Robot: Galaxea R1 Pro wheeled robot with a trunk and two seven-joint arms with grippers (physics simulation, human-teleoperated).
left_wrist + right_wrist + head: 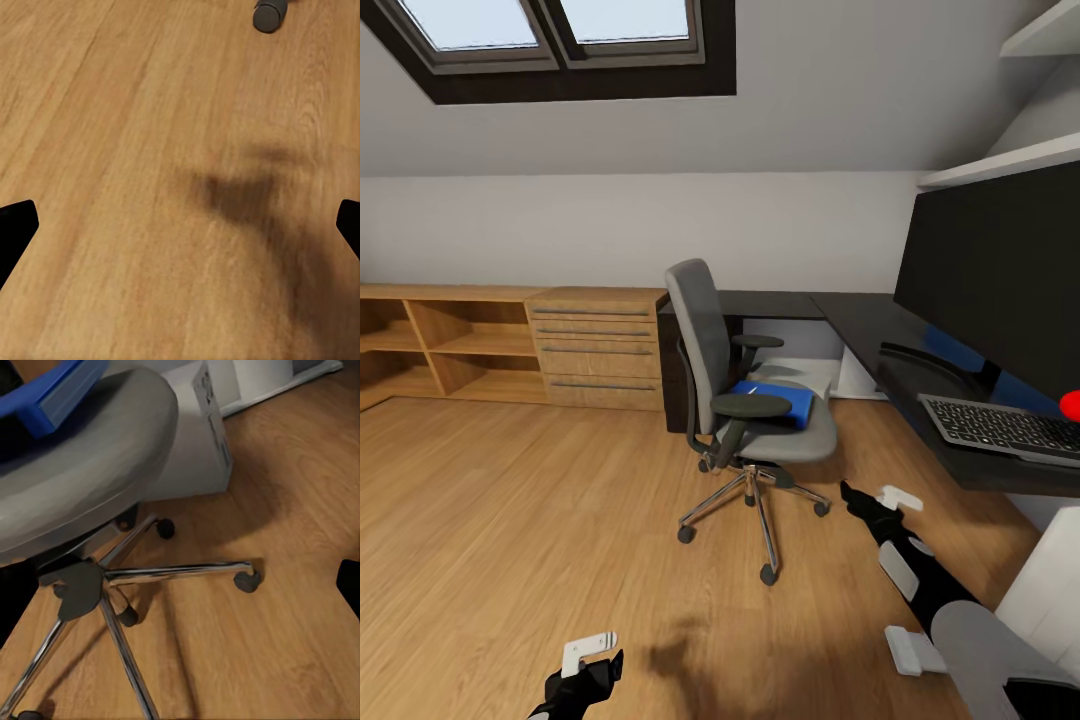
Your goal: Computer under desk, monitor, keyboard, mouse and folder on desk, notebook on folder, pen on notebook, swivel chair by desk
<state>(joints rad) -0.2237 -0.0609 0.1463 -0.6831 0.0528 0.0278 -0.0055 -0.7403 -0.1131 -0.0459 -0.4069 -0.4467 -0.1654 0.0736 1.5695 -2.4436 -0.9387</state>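
Note:
The grey swivel chair (705,335) stands on the wood floor, left of the black desk (860,318), with the blue folder (775,402) flat on its seat. On the desk sit the wide black monitor (1000,270) and the keyboard (1000,425). The light-grey computer (191,442) stands behind the chair, under the desk. My right gripper (850,493) is open, low beside the chair's chrome base (172,574), under the seat's (82,465) level. Open too, my left gripper (600,668) hangs over bare floor. The red mouse just shows by the keyboard.
A light-wood drawer chest (600,350) and open shelves (450,345) line the back wall. White wall shelves (1010,165) hang above the monitor. One chair castor (270,13) lies ahead of my left gripper. Open wood floor (510,520) spreads to the left.

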